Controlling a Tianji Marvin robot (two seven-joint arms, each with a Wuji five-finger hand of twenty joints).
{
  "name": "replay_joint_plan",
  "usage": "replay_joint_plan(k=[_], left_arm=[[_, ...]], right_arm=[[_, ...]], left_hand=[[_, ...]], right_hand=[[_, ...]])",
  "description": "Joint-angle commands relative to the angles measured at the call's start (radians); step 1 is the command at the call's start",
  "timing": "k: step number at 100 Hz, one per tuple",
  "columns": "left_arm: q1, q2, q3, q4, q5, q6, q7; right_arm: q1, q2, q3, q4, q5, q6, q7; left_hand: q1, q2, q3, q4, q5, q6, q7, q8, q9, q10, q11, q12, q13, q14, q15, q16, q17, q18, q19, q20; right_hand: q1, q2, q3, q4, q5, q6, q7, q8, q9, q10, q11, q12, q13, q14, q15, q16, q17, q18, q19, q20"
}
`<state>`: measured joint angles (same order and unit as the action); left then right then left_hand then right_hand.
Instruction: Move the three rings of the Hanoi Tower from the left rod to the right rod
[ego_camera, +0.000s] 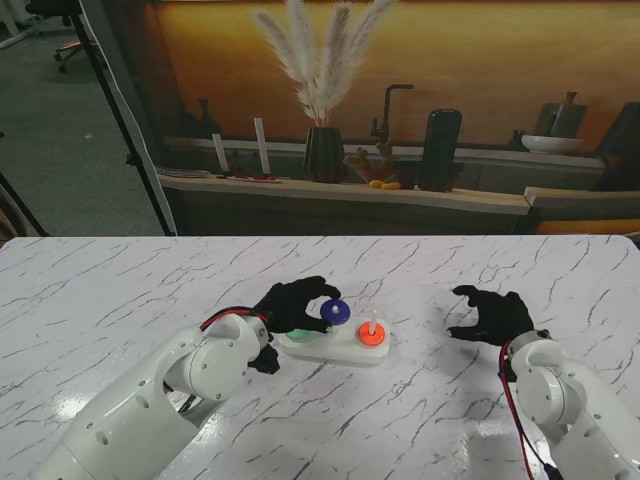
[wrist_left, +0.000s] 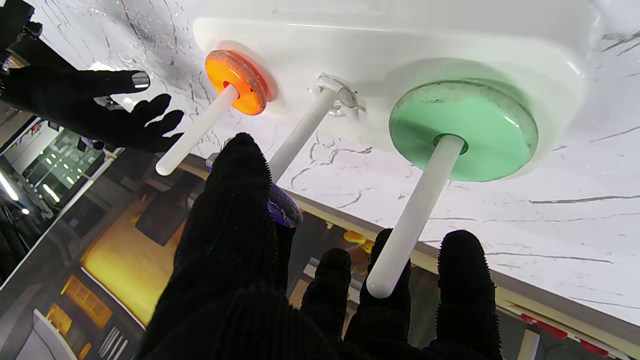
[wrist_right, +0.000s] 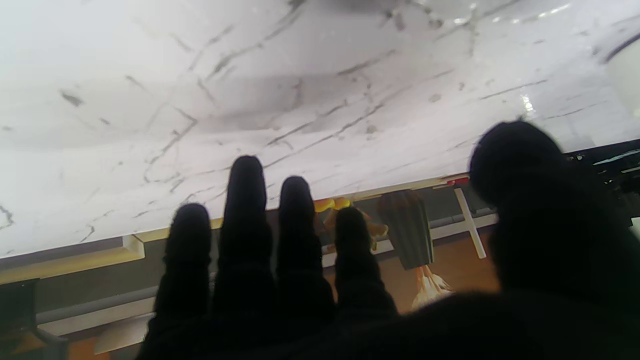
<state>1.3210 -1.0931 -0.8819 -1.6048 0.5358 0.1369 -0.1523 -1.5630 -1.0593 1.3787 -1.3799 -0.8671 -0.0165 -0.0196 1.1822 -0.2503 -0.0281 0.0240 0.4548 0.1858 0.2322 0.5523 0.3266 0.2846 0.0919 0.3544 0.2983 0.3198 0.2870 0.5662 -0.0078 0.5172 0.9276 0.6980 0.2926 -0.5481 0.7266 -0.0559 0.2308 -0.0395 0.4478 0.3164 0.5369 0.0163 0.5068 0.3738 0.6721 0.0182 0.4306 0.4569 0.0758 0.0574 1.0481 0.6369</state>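
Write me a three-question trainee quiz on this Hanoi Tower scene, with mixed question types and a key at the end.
1. True or false: the orange ring sits on the right rod.
2. Multiple choice: which ring does the left hand hold? A) green B) purple C) orange
3. Fill in: the green ring rests at the bottom of the ______ rod.

Key:
1. True; it lies on the white base at the right rod's foot.
2. B; the purple ring is pinched in the fingers, at the top of the middle rod, while the right hand hovers open, apart from the tower.
3. Left.
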Motion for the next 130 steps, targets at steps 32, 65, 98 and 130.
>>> replay_joint_plan(k=[32,65,98,130], left_arm=[[0.014,-0.011,0.010,0.045,0.010,-0.040,0.021],[0.012,-0.011,0.016,0.081,0.012,-0.082,0.037],[0.007,0.008,-0.003,0.063,0.012,-0.113,-0.040],[0.048,0.008,-0.062,0.021,0.048,-0.132,-0.006]], right_arm=[[-0.009,-0.014,0.003,-0.024,0.023,-0.019,-0.024],[-0.007,-0.015,0.004,-0.031,0.019,-0.023,-0.034],[-0.010,-0.015,0.003,-0.035,0.018,-0.020,-0.028],[-0.011,-0.015,0.002,-0.038,0.019,-0.018,-0.026]], left_hand=[[0.062,0.017,0.034,0.017,-0.053,0.001,-0.055,-0.085,-0.031,0.000,-0.001,0.000,-0.010,-0.011,-0.006,0.004,-0.024,0.018,0.015,-0.002],[-0.043,-0.138,0.177,0.038,-0.147,0.050,-0.152,-0.159,-0.122,0.012,-0.043,-0.018,-0.074,-0.016,-0.066,-0.034,-0.063,0.009,-0.084,-0.031],[-0.110,-0.169,0.224,0.020,-0.189,0.062,-0.188,-0.201,-0.220,0.014,-0.072,-0.036,-0.147,-0.026,-0.134,-0.076,-0.103,-0.009,-0.212,-0.055],[-0.120,-0.151,0.218,0.009,-0.173,0.059,-0.176,-0.201,-0.202,0.012,-0.067,-0.035,-0.135,-0.023,-0.132,-0.075,-0.092,-0.004,-0.216,-0.045]], right_hand=[[0.011,0.012,-0.011,0.026,0.006,-0.007,0.012,-0.021,0.024,-0.009,0.024,-0.001,0.010,-0.015,0.018,0.003,-0.002,0.310,0.019,0.000],[0.009,0.011,-0.011,0.025,0.007,-0.007,0.013,-0.021,0.025,-0.008,0.025,-0.001,0.011,-0.017,0.019,0.004,-0.001,0.311,0.020,0.000],[0.013,0.011,-0.011,0.025,0.008,-0.010,0.015,-0.021,0.026,-0.008,0.025,-0.001,0.013,-0.015,0.020,0.004,-0.001,0.312,0.020,0.000],[0.014,0.010,-0.012,0.025,0.007,-0.010,0.015,-0.021,0.026,-0.008,0.025,-0.001,0.012,-0.015,0.021,0.004,-0.001,0.311,0.020,0.000]])
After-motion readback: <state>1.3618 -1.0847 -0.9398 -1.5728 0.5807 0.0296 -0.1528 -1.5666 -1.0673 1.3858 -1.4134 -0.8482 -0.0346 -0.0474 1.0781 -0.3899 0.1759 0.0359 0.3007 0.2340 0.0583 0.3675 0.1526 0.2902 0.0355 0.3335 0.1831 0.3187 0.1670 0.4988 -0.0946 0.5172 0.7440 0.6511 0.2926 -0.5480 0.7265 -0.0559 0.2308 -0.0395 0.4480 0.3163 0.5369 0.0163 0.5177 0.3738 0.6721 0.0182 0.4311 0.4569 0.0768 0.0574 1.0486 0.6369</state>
